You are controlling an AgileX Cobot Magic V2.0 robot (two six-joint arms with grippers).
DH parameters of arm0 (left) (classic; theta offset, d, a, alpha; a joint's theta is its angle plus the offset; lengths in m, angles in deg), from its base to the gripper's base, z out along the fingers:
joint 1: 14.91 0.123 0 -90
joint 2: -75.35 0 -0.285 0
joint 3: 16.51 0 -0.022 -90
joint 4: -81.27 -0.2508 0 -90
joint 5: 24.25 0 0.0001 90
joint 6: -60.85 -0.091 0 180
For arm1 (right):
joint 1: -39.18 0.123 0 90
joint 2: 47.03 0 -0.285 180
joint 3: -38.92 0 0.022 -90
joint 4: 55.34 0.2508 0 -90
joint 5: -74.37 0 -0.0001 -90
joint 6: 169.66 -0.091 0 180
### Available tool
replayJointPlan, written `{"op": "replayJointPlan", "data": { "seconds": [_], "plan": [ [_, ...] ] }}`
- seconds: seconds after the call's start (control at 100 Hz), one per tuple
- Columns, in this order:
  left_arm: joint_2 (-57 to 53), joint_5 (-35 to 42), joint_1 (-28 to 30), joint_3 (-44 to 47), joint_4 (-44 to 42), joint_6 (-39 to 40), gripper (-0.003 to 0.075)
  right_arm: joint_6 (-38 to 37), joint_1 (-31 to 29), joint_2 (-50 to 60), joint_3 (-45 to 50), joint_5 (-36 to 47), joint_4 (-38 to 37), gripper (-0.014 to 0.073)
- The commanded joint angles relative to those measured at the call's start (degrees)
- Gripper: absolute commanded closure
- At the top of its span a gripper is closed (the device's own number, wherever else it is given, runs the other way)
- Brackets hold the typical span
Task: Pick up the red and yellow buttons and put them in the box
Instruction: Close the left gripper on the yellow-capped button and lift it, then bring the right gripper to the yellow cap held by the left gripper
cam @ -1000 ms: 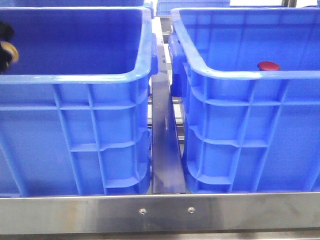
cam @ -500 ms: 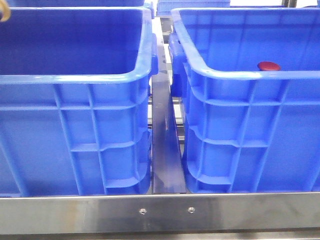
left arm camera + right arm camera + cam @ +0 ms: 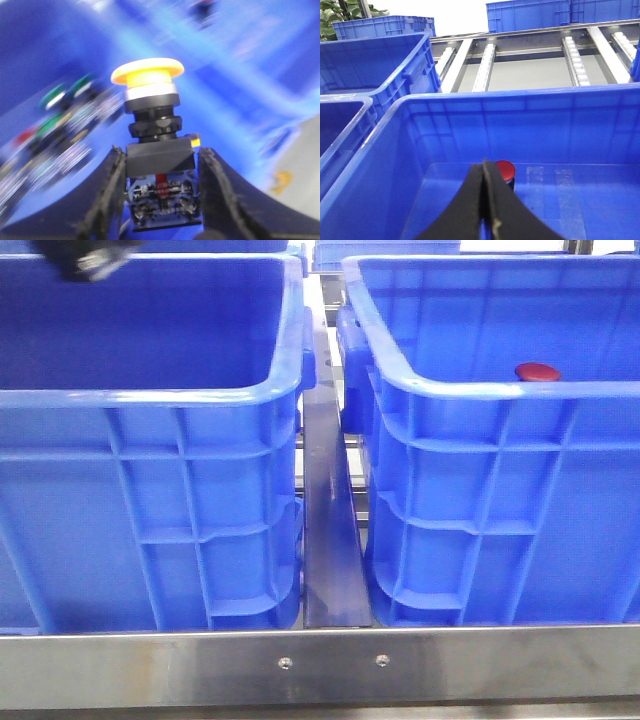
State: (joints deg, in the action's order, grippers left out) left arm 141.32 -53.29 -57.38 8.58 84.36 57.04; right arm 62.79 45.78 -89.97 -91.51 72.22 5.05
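Two claws we report: our left claw (image 3: 161, 200) is clamped on the yellow button (image 3: 148, 72), just above its fingertips; our right claw (image 3: 487, 210) is pressed together, the red button (image 3: 505, 170) just beyond inside the box (image 3: 530, 102).

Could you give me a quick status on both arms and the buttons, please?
Left gripper shut on yellow button, lifted. Right gripper shut, empty. Red button in right crate.

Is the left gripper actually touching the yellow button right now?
Touching. The left wrist view shows the left gripper with both fingers pressed against the black body of the yellow button, no gap on either side.
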Motion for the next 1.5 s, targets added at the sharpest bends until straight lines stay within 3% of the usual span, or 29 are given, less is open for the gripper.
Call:
{"op": "replayJointPlan", "data": {
  "seconds": [0.0,0.24,0.49,0.59,0.78,0.9,1.04,1.37,1.49],
  "plan": [
    [0.4,7.3,-3.4,-3.2,0.6,0.0,0.0739,0.7,-0.3,0.2,-1.5,1.3,-0.5,0.0662],
    [4.0,8.4,-10.0,-8.4,0.5,0.0,0.0739,0.7,-0.3,0.2,-1.5,0.8,-0.5,0.0662],
    [5.9,8.5,-11.5,-10.5,0.1,0.0,0.0739,0.7,-0.3,0.2,-1.5,-1.1,-0.5,0.0634],
    [5.9,8.5,-11.5,-10.5,0.1,0.0,0.0739,0.7,-0.3,0.2,-1.5,-2.9,-0.5,0.0510],
    [5.9,8.5,-11.5,-10.5,0.1,0.0,0.0739,0.7,-0.3,0.2,-1.5,-4.8,1.6,0.0138],
    [5.9,8.5,-11.5,-10.5,0.1,0.0,0.0739,0.7,-0.3,0.2,-1.5,-6.2,5.0,0.0048],
    [5.9,8.5,-11.5,-10.5,0.1,0.0,0.0739,0.6,-0.3,0.2,-1.7,-11.9,11.8,0.0041],
    [5.9,8.5,-11.5,-10.5,0.1,0.0,0.0739,0.6,-0.3,-4.5,-1.8,-31.9,40.2,0.0041],
    [5.9,8.5,-11.5,-10.5,0.1,0.0,0.0739,0.7,-0.3,-8.1,-1.8,-40.9,44.8,0.0041]
  ]
}}
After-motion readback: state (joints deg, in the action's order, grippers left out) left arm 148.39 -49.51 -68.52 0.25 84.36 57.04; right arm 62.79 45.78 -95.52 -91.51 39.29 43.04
